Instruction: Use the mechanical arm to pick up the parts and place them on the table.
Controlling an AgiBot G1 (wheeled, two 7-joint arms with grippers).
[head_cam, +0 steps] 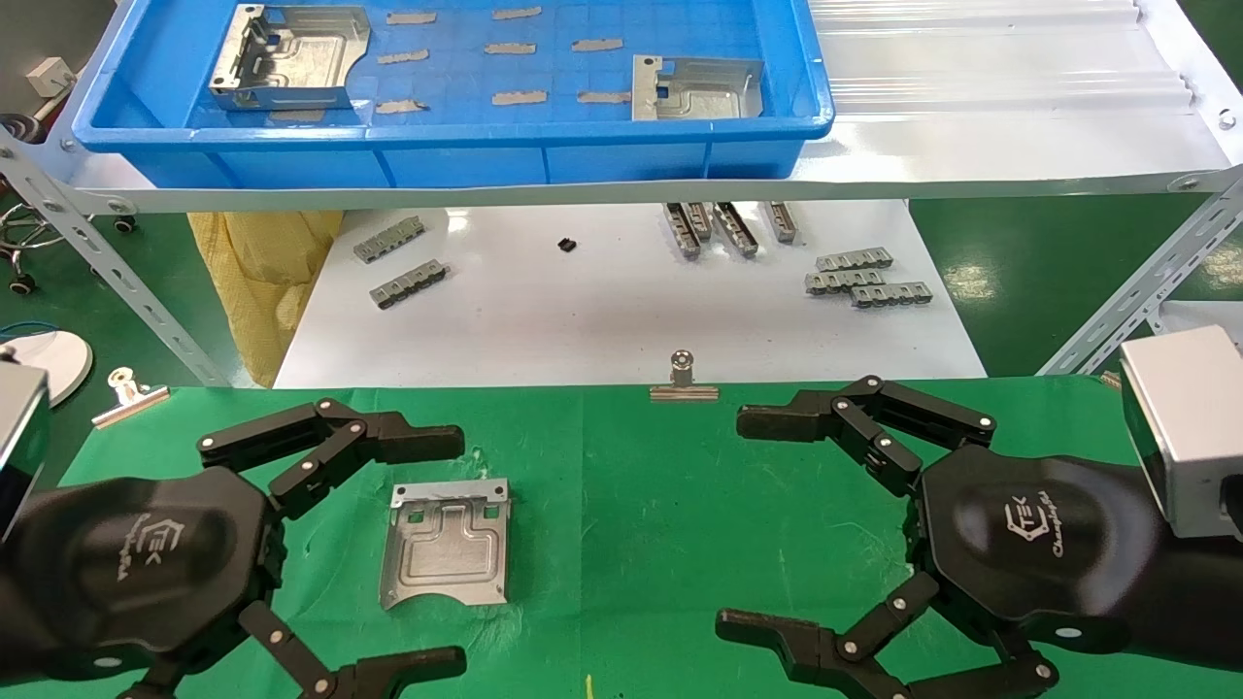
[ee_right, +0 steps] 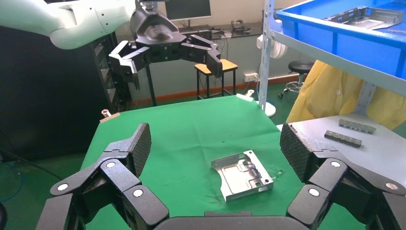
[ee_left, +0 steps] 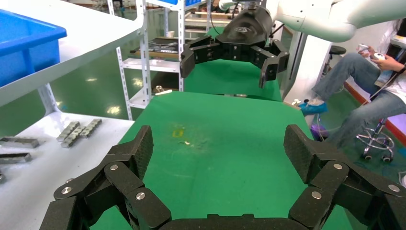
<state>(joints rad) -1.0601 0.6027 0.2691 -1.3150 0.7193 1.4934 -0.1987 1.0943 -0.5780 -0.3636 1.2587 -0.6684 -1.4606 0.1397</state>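
One silvery ribbed part (head_cam: 447, 544) lies flat on the green table (head_cam: 641, 505), between my two grippers and nearer the left one; it also shows in the right wrist view (ee_right: 242, 174). Two more parts (head_cam: 291, 56) (head_cam: 694, 87) lie in the blue tray (head_cam: 466, 155) on the shelf. My left gripper (head_cam: 437, 553) hovers open and empty just left of the table part. My right gripper (head_cam: 753, 524) hovers open and empty at the right. Each wrist view shows its own gripper (ee_left: 218, 153) (ee_right: 215, 151) open over the cloth.
Grey tape strips (head_cam: 505, 47) lie in the tray. Small grey slotted bars (head_cam: 864, 277) lie on the white board (head_cam: 602, 320) below the shelf. Binder clips (head_cam: 684, 379) hold the cloth's far edge. A slanted shelf leg (head_cam: 1136, 291) stands at the right.
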